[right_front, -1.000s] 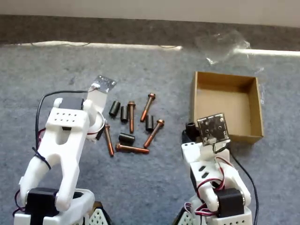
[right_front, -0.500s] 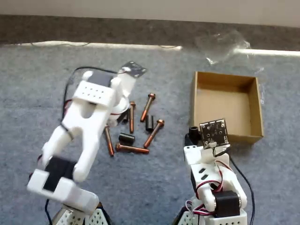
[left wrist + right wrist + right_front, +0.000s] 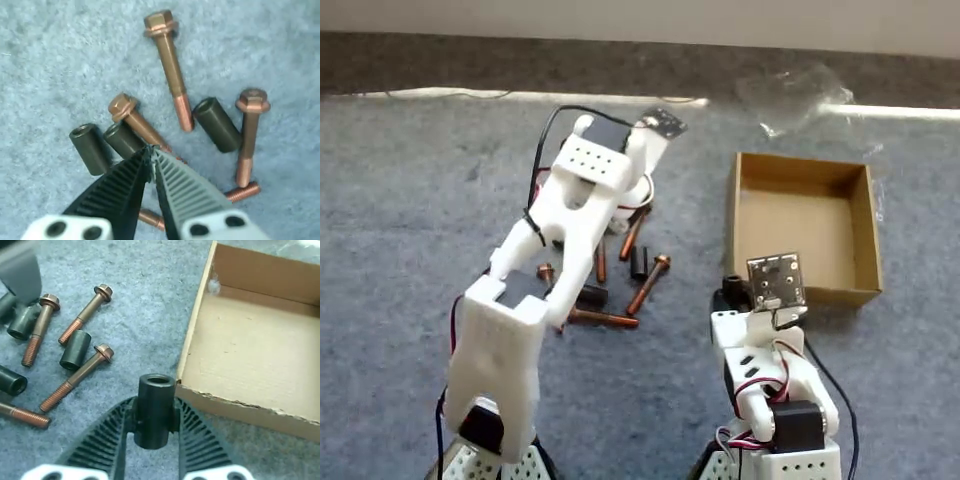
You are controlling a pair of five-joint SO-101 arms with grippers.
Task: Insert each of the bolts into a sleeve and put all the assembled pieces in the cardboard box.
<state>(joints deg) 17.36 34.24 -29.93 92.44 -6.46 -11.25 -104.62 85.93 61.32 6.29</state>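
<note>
Several copper bolts [image 3: 169,55] and black sleeves [image 3: 217,124] lie loose in a pile on the grey carpet. My left gripper [image 3: 152,151] hovers over the pile, shut, with nothing between its fingers; its tips sit above a bolt [image 3: 134,116] beside two sleeves [image 3: 90,148]. In the high view the left arm [image 3: 582,205] stretches across the pile and hides part of it. My right gripper [image 3: 155,407] is shut on an upright black sleeve [image 3: 155,407], just in front of the cardboard box [image 3: 260,360] near its corner. The box [image 3: 798,230] holds nothing.
A crumpled clear plastic bag [image 3: 798,95] lies beyond the box near the carpet's far edge. In the high view several bolts [image 3: 649,284] and sleeves lie between the two arms. Bare carpet spreads to the far left.
The left arm has swung from the pile's left side forward and to the right, over the bolts and sleeves. The right arm has come down a little and keeps its sleeve.
</note>
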